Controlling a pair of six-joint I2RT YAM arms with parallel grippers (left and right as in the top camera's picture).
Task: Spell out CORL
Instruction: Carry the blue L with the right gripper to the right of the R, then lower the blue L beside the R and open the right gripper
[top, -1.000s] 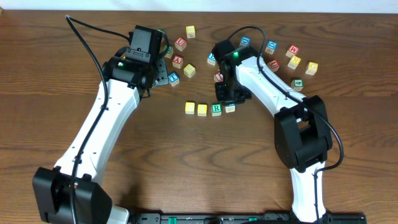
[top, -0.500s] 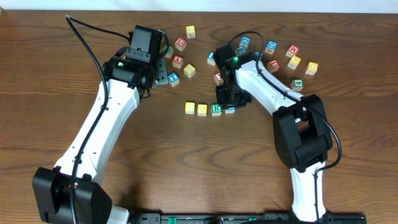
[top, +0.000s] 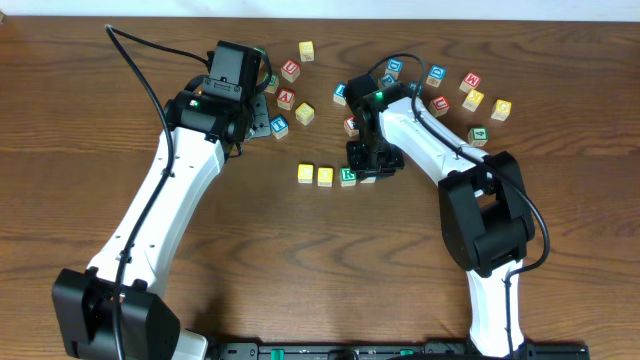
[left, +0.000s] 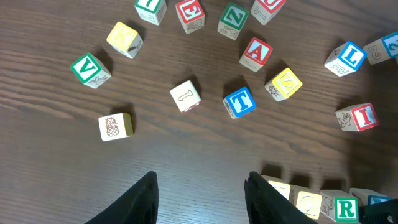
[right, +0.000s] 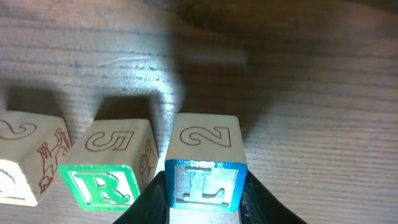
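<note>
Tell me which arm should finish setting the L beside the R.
Right. The right gripper grips the L block, already beside the R block. The left gripper hangs open near the T block, off the row.

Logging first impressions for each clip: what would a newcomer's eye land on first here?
First, the right hand clasping the blue L block from both sides, right beside the green R block at the end of a short row of blocks mid-table. Next, the loose letter blocks scattered at the far side, with the left hand hovering open and empty above them.
</note>
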